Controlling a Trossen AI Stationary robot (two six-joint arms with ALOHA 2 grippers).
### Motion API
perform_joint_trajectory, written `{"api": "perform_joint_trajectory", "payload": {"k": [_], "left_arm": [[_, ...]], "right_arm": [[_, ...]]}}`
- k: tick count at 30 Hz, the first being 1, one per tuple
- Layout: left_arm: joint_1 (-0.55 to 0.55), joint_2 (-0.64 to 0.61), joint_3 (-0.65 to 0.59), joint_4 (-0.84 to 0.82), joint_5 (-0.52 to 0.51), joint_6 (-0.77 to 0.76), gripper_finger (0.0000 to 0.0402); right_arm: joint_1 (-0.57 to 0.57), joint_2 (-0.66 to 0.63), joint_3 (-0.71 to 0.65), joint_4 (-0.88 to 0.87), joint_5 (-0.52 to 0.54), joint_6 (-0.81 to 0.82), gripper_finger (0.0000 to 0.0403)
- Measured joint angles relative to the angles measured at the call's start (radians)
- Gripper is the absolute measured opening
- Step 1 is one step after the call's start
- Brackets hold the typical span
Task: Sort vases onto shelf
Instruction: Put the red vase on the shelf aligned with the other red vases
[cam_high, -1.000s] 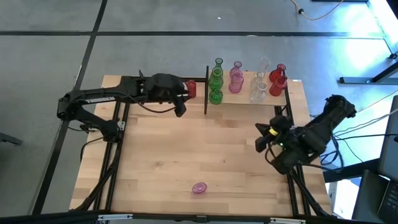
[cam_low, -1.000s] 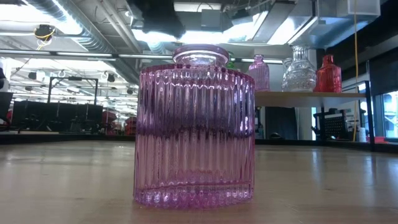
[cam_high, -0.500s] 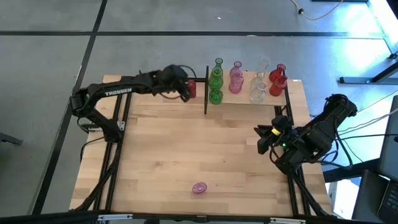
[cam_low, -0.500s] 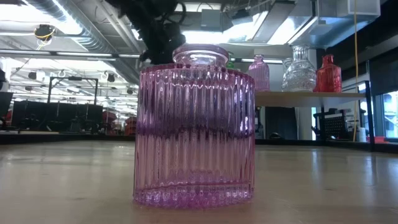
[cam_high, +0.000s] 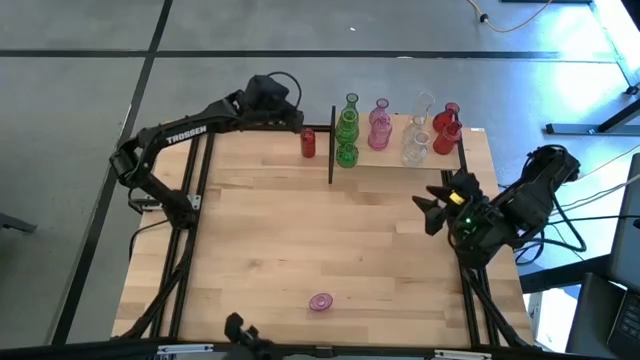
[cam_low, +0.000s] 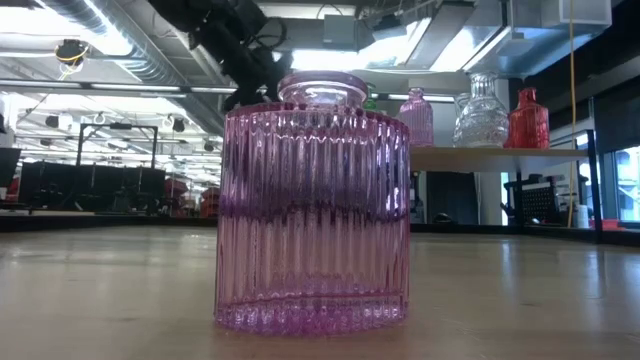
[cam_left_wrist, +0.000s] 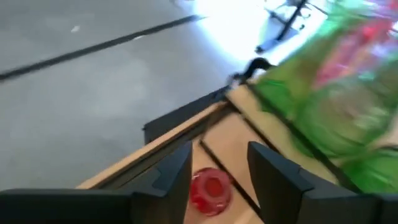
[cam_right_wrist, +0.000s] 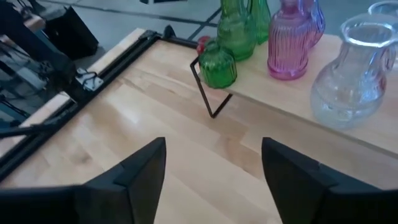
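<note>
Overhead, the left gripper hangs at the table's far edge, its dark fingers parted and holding nothing. A small red vase stands upright on the tabletop just in front of it, a little toward the shelf, untouched. Beyond that vase, further to the gripper's right, the shelf carries green vases, two pink vases, clear vases and red vases in a row. The right gripper waits near the table's right edge, jaws spread and empty, pointing toward the shelf. A ribbed pink vase stands alone near the front edge, well apart from both grippers.
</note>
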Motion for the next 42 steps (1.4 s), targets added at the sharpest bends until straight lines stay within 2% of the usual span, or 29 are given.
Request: {"api": "perform_joint_trajectory", "payload": {"k": [3,9,11,21,29,38,42], "left_arm": [[0.047,0.02,0.0,-0.021,0.021,-0.079,0.017],[0.106,0.116,0.0,-0.014,0.261,-0.201,0.0193],[0.106,0.144,0.0,-0.012,0.289,-0.219,0.0195],[0.075,0.187,0.0,-0.049,0.196,-0.241,0.0196],[0.036,0.203,0.0,-0.041,0.138,-0.227,0.0176],[0.017,0.217,0.0,-0.019,0.11,-0.208,0.0136],[0.017,0.249,0.001,0.005,0.15,-0.218,0.0123]], "right_arm": [[0.0,-0.01,0.0,0.0,0.019,0.008,0.0247],[0.0,-0.011,0.0,0.01,0.035,0.035,0.0247],[0.0,-0.011,0.0,0.016,0.035,0.036,0.0247],[0.0,-0.011,0.0,0.084,0.037,0.033,0.0247],[0.0,-0.011,0.0,0.086,0.035,0.03,0.0247],[0.0,-0.011,0.0,0.078,0.036,0.029,0.0247],[0.0,-0.011,0.0,0.077,0.05,0.029,0.0247]]}}
